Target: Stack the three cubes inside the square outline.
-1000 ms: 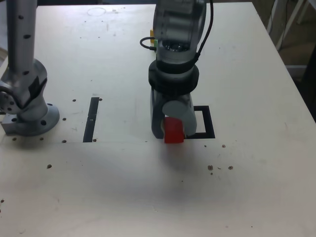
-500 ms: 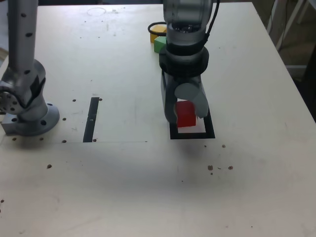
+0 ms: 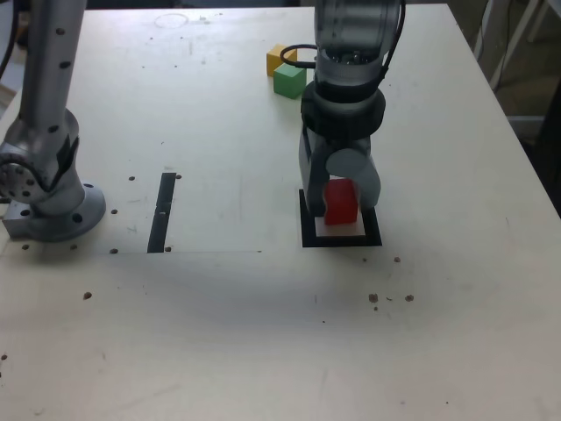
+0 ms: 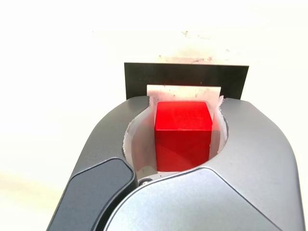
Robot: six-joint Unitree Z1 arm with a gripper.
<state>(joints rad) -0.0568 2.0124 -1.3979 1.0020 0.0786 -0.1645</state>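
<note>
Exterior view: even, soft overhead light, slightly grainy, my faint shadow pooled lower centre. Wrist view: upper half blown out white, my near housing soft-focused along the bottom.

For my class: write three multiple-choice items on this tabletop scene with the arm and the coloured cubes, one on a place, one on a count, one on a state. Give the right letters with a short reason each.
1. Where is the red cube?
A. over the square outline
B. beside the tape strip
C. next to the arm's base

2. How many cubes sit free on the table, away from the end effector?
A. none
B. one
C. two

3. What is the end effector's state?
A. open and empty
B. shut on the red cube
C. shut on the green cube

Key:
1 A: both views show the red cube above the outline's pale centre.
2 C: the green cube and the yellow cube sit together at the table's far side.
3 B: the wrist view shows the red cube clamped between the jaws.
</note>
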